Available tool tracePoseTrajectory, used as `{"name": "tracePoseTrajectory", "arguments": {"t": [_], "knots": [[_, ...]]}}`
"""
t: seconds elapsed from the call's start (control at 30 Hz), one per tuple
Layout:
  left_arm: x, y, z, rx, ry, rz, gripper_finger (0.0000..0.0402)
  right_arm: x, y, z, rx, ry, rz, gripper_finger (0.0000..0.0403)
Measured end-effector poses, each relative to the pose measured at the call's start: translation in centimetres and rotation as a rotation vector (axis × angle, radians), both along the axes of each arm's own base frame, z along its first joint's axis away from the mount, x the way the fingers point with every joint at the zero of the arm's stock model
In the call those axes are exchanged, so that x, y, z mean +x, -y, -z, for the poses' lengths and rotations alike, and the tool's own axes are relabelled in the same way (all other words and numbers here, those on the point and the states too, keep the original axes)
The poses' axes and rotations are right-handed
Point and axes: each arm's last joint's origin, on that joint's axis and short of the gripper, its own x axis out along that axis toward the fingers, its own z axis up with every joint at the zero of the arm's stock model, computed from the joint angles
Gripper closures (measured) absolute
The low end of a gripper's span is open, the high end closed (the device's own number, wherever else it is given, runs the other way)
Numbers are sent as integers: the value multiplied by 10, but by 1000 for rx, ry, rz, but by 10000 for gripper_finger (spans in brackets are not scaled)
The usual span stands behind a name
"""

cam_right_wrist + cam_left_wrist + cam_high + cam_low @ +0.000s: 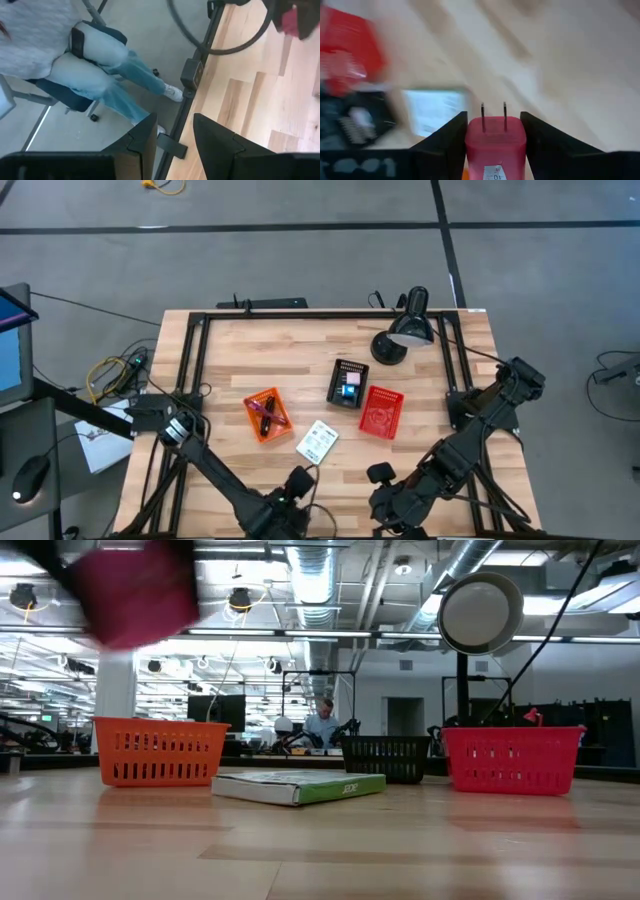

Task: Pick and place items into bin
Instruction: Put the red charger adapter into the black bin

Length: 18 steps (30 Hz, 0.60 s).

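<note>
One pink plug adapter [495, 145] sits clamped in the left pincer [495, 142] near the surface's front edge. Carry it level over the black bin before releasing. Right pincer [172, 145] waits, fingers apart, holding nothing, at the front edge.

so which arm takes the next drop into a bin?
Left. Its gripper is shut on a pink plug adapter, with the orange basket nearest. The right gripper is open, empty, over the table edge.
</note>
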Motion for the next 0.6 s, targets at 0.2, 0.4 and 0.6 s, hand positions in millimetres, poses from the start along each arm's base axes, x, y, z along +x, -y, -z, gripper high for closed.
{"name": "tracePoseTrajectory", "arguments": {"t": [0.2,0.4,0.6], "knots": [[58,-50,-23,-55,175,-103,251,3,0,-3,78,-25,72,282],[106,-128,-26,-104,246,-234,252,-29,-17,-18,168,-67,50,282],[133,-191,-28,-124,291,-264,252,-88,-43,-36,129,94,57,282]]}}
